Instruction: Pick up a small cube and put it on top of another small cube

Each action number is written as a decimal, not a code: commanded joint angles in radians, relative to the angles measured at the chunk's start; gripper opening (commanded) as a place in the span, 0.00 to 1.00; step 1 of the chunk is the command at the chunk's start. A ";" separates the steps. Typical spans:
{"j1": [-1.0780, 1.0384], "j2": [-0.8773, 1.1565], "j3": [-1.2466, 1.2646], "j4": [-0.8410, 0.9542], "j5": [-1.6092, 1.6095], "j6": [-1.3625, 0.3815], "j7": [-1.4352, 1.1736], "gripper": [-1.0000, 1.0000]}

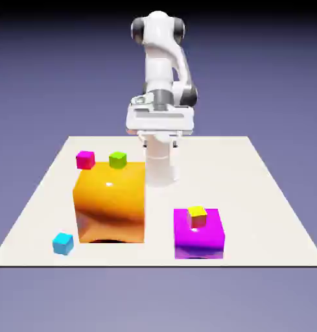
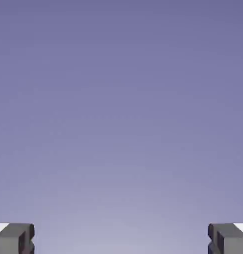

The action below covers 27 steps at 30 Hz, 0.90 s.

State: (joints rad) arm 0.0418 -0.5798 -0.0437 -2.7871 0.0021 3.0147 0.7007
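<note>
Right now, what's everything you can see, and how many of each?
small cyan cube: one, light blue, on the table at the exterior view's left
small magenta cube: one, pink-purple, by the orange block's far-left corner
small green cube: one, green, at the orange block's far edge
small yellow cube: one, yellow, at the purple block
big block: one, orange, left of middle
medium block: one, purple, right of middle
table: one, cream, under everything
arm: one, white and black, far side
gripper: one, two grey fingertips, open
</note>
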 commanded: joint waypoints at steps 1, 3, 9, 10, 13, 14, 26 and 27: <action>0.025 -0.008 -0.036 0.019 0.002 -0.019 -0.033 0.50; 0.074 -0.024 -0.109 0.057 0.005 -0.056 -0.100 0.50; 0.222 -0.073 -0.326 0.171 0.016 -0.166 -0.301 0.50; 0.247 -0.081 -0.362 0.190 0.018 -0.185 -0.334 0.50; 0.321 -0.106 -0.471 0.247 0.023 -0.240 -0.434 0.50; 0.345 -0.114 -0.507 0.266 0.025 -0.259 -0.468 0.50; 0.642 -0.211 -0.942 0.494 0.046 -0.481 -0.868 0.50; 0.666 -0.219 -0.979 0.513 0.048 -0.499 -0.902 0.50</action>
State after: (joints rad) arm 0.7079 -0.7991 -1.0222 -2.2738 0.0501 2.5153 -0.2008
